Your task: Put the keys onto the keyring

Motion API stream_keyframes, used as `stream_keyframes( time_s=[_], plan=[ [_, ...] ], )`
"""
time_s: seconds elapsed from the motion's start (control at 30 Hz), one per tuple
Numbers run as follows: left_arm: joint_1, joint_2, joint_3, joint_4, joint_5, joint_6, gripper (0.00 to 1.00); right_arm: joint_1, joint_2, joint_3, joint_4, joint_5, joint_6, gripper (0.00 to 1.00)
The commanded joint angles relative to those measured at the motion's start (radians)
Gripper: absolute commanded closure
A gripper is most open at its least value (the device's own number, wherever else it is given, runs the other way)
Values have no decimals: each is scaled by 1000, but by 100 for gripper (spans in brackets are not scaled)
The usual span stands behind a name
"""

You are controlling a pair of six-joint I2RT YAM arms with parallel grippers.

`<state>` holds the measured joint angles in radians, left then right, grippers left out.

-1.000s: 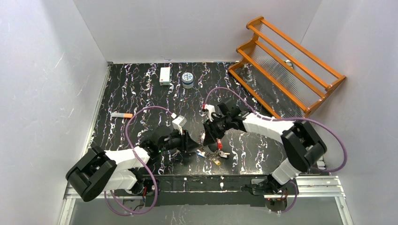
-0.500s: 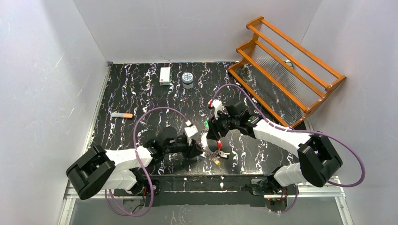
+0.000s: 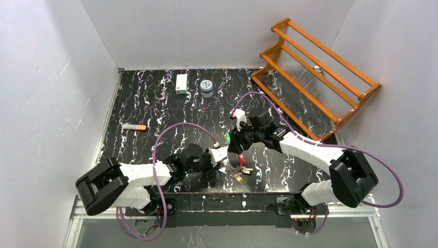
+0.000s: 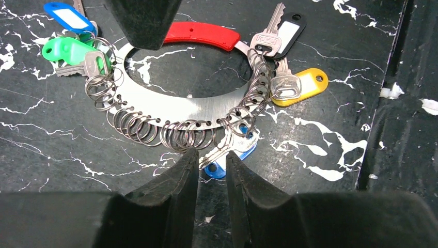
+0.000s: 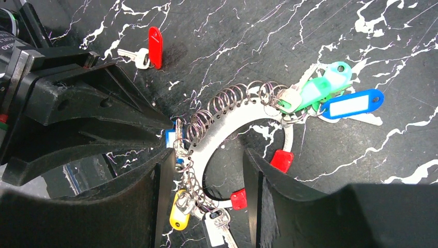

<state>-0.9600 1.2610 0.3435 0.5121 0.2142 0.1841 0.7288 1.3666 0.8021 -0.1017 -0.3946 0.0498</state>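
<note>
My right gripper (image 5: 209, 155) is spread wide above the keyring (image 4: 170, 111), neither finger down in its hole. The keyring lies on the table (image 5: 361, 51), with keys (image 4: 281, 82) fanned round it. My left gripper (image 4: 212, 155) is nearly pressed together at a blue-tagged key (image 4: 235, 144); whether it pinches, I cannot tell. A red-tagged key (image 5: 150, 49) lies apart.

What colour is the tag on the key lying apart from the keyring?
Red; the tag shows best in the right wrist view.
</note>
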Motion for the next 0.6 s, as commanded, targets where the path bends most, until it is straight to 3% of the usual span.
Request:
stream_keyframes(
  time_s=[0.0,0.57],
  plan=[
    [-10,-1,13,-15,-6,60,76,2,-36,-8,19,8,7,41],
    [-28,76,32,55,42,64,74,2,-12,2,0,1,14,40]
  ],
)
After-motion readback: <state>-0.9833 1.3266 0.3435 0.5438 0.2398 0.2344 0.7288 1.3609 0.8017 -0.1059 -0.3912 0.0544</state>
